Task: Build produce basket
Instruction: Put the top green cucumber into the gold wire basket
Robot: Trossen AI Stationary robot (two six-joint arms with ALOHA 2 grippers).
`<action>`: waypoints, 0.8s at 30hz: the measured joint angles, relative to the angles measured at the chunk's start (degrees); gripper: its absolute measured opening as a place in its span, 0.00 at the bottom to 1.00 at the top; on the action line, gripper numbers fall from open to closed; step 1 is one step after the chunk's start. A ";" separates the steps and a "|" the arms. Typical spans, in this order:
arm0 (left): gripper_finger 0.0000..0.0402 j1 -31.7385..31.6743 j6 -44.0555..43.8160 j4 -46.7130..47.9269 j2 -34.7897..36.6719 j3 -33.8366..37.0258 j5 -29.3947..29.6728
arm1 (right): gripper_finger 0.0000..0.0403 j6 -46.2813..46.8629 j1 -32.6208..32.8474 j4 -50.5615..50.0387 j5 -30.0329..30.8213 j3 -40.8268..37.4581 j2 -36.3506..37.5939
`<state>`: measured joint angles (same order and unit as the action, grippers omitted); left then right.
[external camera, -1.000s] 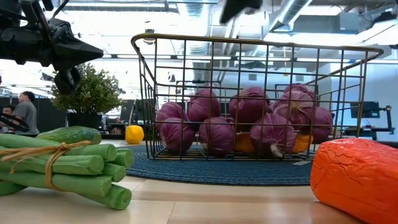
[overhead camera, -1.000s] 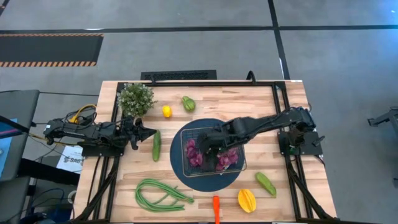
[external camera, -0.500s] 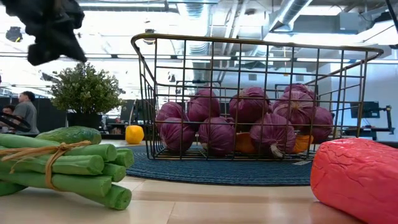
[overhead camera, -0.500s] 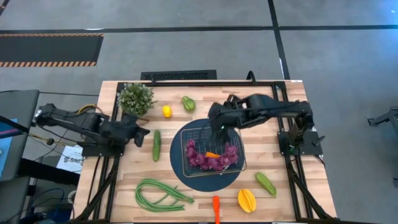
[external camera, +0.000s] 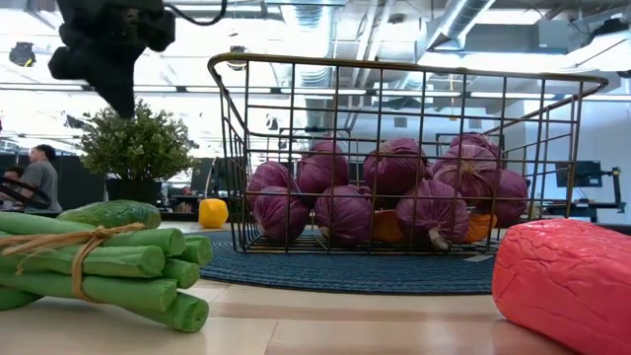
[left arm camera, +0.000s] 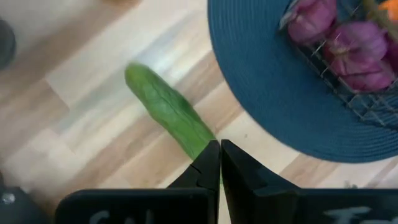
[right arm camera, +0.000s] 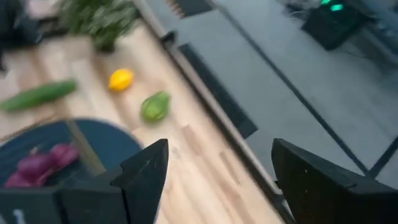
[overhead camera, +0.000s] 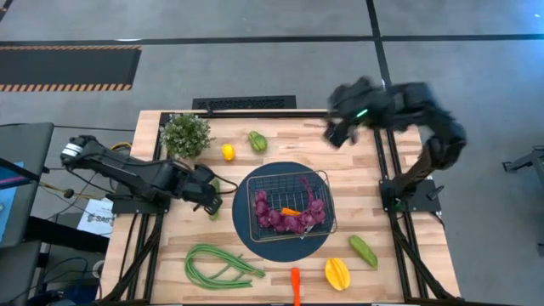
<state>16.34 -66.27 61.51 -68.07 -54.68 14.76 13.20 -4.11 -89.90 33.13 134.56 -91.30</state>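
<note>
While the left tool (left arm camera: 219,163) hangs pinched shut and empty over the near end of the cucumber (left arm camera: 169,114), the wire basket (overhead camera: 319,183) sits just beyond it on the round blue mat (overhead camera: 242,223), holding purple bulbs (overhead camera: 270,214) and an orange piece. Right tool (overhead camera: 338,129) — fingers wide apart, empty — is raised over the bench's (overhead camera: 399,255) far edge, well apart from the basket.

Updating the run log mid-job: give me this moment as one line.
left gripper: shut, over cucumber | right gripper: open, empty, raised off basket | in basket: purple bulbs, carrot
</note>
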 joint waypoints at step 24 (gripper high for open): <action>0.25 -0.02 -6.93 -1.04 -3.15 -0.08 -7.19 | 0.59 -3.71 -6.00 -0.12 -3.30 -0.07 14.25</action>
<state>16.32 -73.20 60.47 -71.21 -54.76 7.57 9.48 -10.11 -90.02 29.83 134.50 -77.05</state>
